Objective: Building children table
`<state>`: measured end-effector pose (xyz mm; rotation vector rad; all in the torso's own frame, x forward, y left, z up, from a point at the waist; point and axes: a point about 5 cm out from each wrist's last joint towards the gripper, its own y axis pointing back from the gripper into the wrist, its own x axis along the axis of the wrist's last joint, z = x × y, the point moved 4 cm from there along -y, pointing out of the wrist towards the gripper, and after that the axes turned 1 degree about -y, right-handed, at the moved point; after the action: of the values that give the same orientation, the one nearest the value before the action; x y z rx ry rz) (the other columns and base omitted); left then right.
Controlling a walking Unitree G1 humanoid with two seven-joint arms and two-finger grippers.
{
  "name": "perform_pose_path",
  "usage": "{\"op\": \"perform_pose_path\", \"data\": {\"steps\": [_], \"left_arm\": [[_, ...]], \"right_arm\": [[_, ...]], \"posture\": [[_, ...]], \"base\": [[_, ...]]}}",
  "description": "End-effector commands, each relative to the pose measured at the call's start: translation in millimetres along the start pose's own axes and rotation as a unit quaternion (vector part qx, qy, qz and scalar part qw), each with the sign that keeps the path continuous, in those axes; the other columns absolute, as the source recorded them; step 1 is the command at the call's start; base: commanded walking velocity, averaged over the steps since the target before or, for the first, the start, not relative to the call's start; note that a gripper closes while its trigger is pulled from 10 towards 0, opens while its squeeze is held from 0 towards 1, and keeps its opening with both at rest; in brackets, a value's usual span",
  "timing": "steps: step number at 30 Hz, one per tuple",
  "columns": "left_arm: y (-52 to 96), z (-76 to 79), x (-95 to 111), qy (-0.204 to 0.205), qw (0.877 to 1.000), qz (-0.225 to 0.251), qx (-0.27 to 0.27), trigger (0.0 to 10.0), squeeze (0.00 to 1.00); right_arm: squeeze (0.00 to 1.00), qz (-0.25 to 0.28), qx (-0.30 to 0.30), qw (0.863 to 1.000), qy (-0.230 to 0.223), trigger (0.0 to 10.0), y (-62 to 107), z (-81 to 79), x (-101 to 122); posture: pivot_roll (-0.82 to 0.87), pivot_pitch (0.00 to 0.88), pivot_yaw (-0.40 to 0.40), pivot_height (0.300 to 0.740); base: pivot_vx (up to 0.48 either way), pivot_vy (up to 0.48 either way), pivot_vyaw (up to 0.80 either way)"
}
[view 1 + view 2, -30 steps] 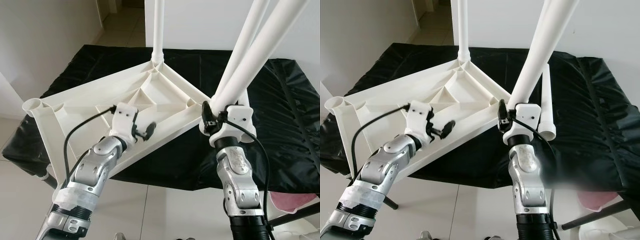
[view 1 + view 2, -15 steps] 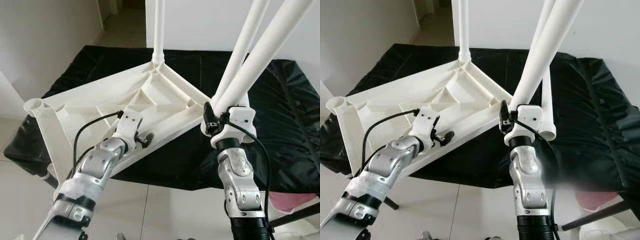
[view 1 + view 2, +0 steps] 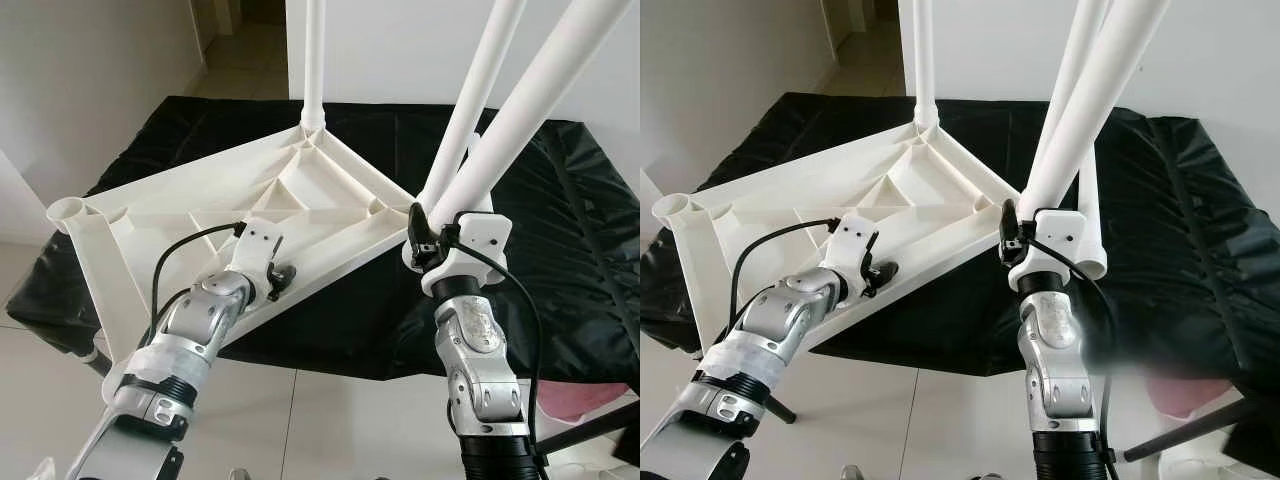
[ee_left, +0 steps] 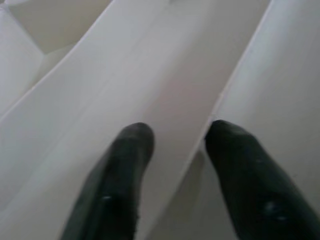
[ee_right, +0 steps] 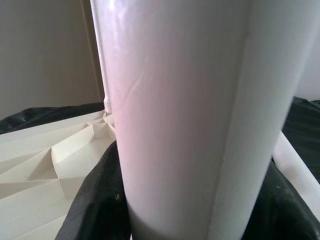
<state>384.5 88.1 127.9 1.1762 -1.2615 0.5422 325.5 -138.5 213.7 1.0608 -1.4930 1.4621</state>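
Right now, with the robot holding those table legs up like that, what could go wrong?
1. The right tool grips a long white leg near its lower end, so the tall top could swing or slip.
2. The upturned tabletop overhangs the black-covered surface at its near-left corner; pressure there might tip it.
3. The left tool straddles a thin rib of the tabletop and could slide off if it pushes.

Three of the four white legs (image 3: 545,95) run off the top edge
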Motion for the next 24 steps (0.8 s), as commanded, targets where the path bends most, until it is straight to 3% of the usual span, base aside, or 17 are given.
{"op": "perform_pose_path", "data": {"steps": [1,13,20,21,22,23,24], "left_arm": [[1.2,-15.2,-6,-0.004,0.999,-0.015,0.044,0.0,0.00],[2.3,-17.4,-5,-0.016,0.999,-0.019,0.047,0.0,0.00],[-0.5,-9.0,1,-0.019,0.999,-0.007,0.037,0.0,0.00],[-0.8,-4.2,4,-0.024,0.999,0.001,0.027,4.1,0.00],[-0.7,1.6,7,-0.029,0.999,0.012,0.014,10.0,0.00],[-0.7,1.6,7,-0.029,0.999,0.012,0.014,10.0,0.00],[0.6,10.6,11,-0.024,0.999,0.026,-0.011,10.0,1.00]], "right_arm": [[0.00,0.004,0.000,1.000,-0.002,10.0,1.8,-1.4,3],[0.00,0.003,-0.007,1.000,-0.001,10.0,2.9,0.9,2],[0.00,0.003,-0.005,1.000,0.001,10.0,2.2,-0.3,2],[0.00,0.002,-0.005,1.000,0.001,10.0,2.2,-0.5,2],[0.00,0.002,-0.006,1.000,0.001,10.0,2.2,-0.2,2],[0.00,0.002,-0.006,1.000,0.001,10.0,2.2,-0.2,2],[0.00,0.002,-0.006,1.000,0.001,10.0,2.2,0.2,1]], "posture": [[-0.03,0.059,0.042,0.740],[-0.03,0.070,0.058,0.740],[-0.03,0.079,0.051,0.740],[-0.02,0.082,0.053,0.740],[-0.03,0.084,0.055,0.740],[-0.03,0.084,0.055,0.740],[-0.02,0.085,0.051,0.740]], "base": [[0.000,0.000,0.00],[0.000,0.000,0.00],[0.000,0.000,0.00],[0.000,0.000,0.00],[0.000,0.000,0.00],[0.000,0.000,0.00],[0.000,0.000,0.00]]}}
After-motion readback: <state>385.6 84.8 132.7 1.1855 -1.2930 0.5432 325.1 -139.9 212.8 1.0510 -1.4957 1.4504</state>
